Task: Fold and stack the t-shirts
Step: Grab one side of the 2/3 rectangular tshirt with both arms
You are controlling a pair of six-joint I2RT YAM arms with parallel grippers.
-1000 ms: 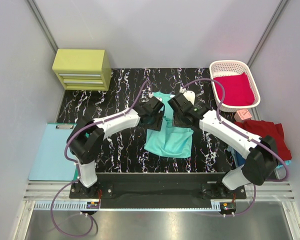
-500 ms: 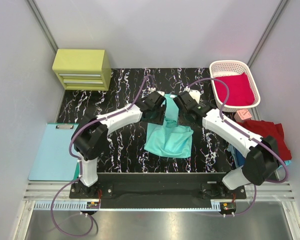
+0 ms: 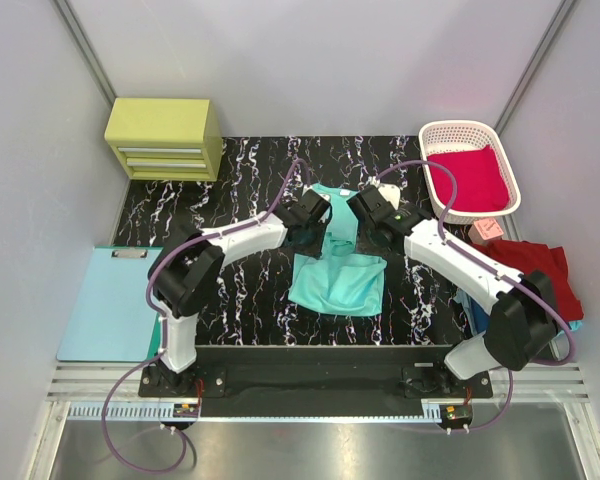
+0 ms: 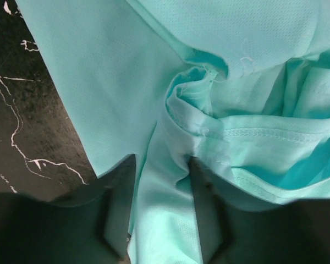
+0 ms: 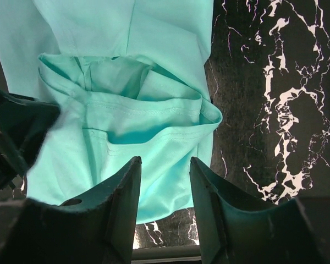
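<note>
Mid-fold on teal shirt [image 3: 338,282], lying left of basket [image 3: 460,125], well apart. L gripper [image 4: 162,181] closing on a cloth ridge. R gripper [image 5: 165,181] hovers open above cloth. Next, prob.: lay fold flat w/o bunching.

Legible markings: none in any view. The mint-teal soft cloth t-shirt [image 4: 99,82] shows plain knit, stitched hems and a small white collar label only. The yellow-green three-drawer box [image 3: 163,137] and the pale blue rigid clipboard [image 3: 108,305] are too small to resolve any print.
</note>
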